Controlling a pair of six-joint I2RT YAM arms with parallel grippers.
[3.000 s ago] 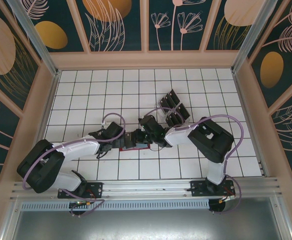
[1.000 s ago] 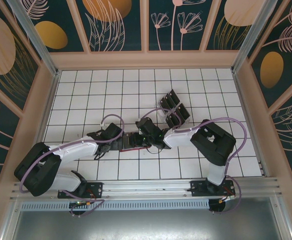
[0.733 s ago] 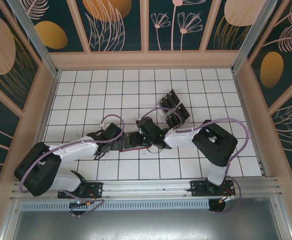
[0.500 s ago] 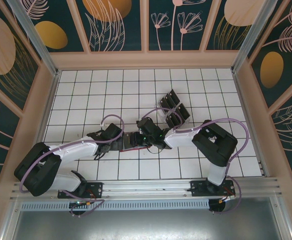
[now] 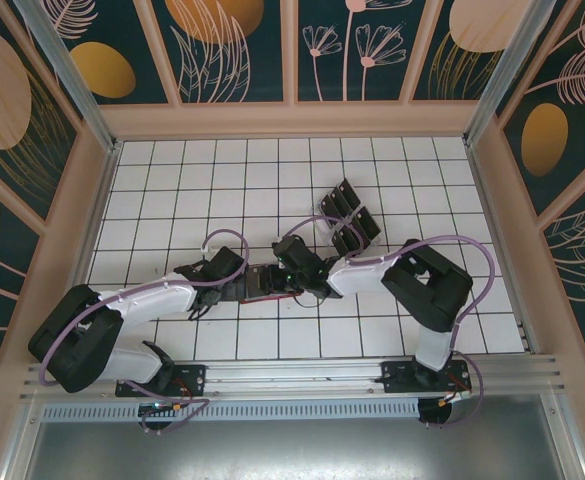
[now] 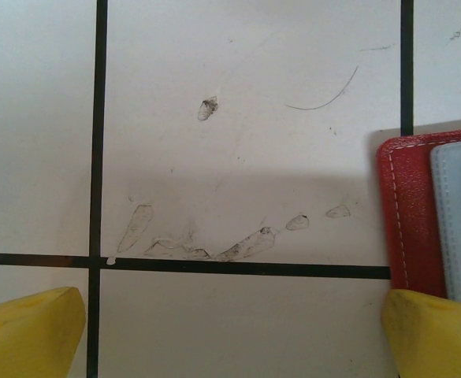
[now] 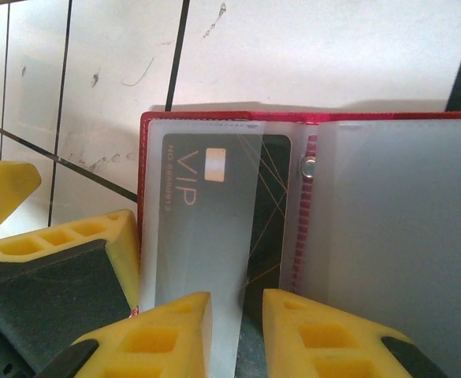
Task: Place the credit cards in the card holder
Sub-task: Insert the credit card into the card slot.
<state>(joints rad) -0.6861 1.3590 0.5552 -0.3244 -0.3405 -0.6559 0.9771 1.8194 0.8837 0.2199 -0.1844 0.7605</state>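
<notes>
The card holder (image 7: 395, 220) is a red wallet lying open on the tiles, grey lining up, also seen as card holder (image 5: 272, 284) and card holder (image 6: 407, 213). A black VIP credit card (image 7: 271, 189) lies partly under its translucent sleeve. My right gripper (image 7: 236, 331) hovers at the card's near end, jaws a narrow gap apart; contact with the card is unclear. It shows as right gripper (image 5: 294, 279) from above. My left gripper (image 6: 230, 339) is wide open at the wallet's left edge, one fingertip (image 6: 435, 335) beside the red border. From above it is left gripper (image 5: 249, 285).
Several more black cards (image 5: 347, 218) stand in a clear slotted tray just behind and right of the wallet. White tiled floor (image 5: 172, 190) stretches open to the left and back. Wooden walls (image 5: 292, 120) enclose the table.
Over three seconds the right gripper has crept slightly left over the wallet, and the left arm has barely moved. In the last second both stay nearly still.
</notes>
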